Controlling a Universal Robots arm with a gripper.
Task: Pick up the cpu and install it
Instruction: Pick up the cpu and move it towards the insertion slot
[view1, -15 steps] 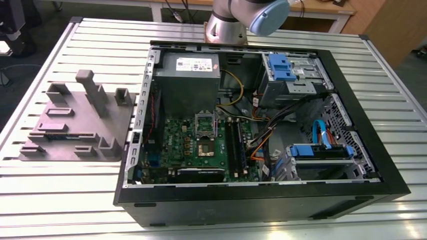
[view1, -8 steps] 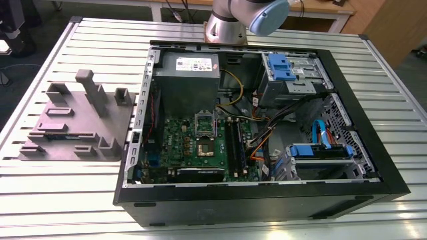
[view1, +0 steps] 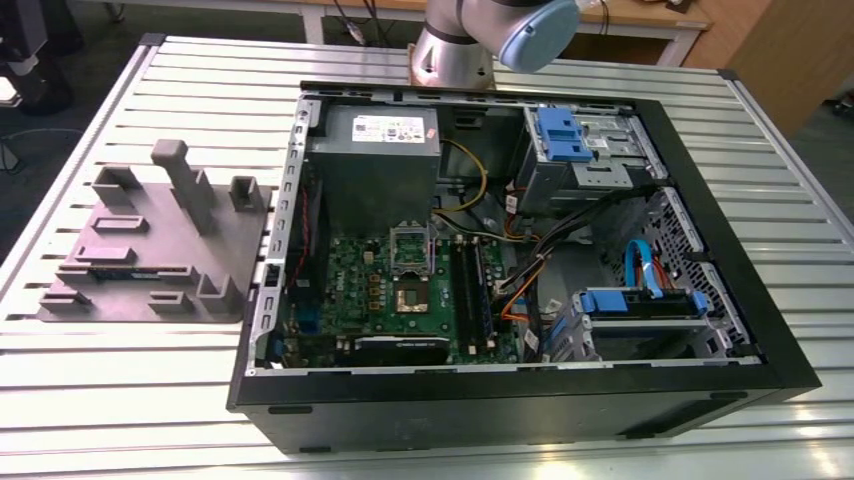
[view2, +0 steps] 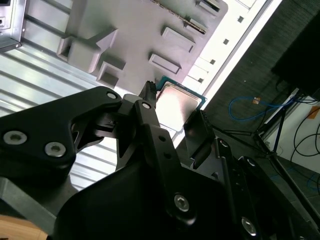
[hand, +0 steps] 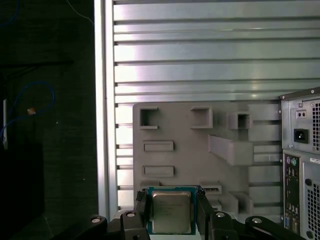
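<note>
The cpu (hand: 171, 212) sits silver lid up with a green rim around it, squeezed between the two black fingers (hand: 141, 210) of the pincer (hand: 172, 216). One finger presses on each opposite edge, so the pincer is clamped on the chip. The second wrist view shows the same hold from an angle: the cpu (view2: 178, 101) gleams, with one fingertip at its corner edge and the other finger against the far side.

Behind the chip in the first wrist view lies the grey holder (hand: 200, 150), a moulded block of rectangular pockets and raised posts. It rests on the slatted metal tabletop (hand: 200, 50). The chip overlaps the holder's edge, and I cannot tell whether it touches the block or hangs clear of it. Just beside the holder is the rear panel of the computer case (hand: 301, 165). Past the tabletop's rail there is a dark floor with a blue cable (hand: 47, 95).

In the exterior view, the holder (view1: 147, 240) is at the exterior view's left, mid-frame. The open computer case (view1: 534, 405) lies just beside it, filling the centre and the exterior view's right. Inside the case, the green motherboard (view1: 354, 262) is lower centre and carries the metal-framed socket (view1: 410, 296) with its brownish middle. A grey power supply box (view1: 378, 165) sits above it. The arm (view1: 461, 45) rises at top centre.
</note>
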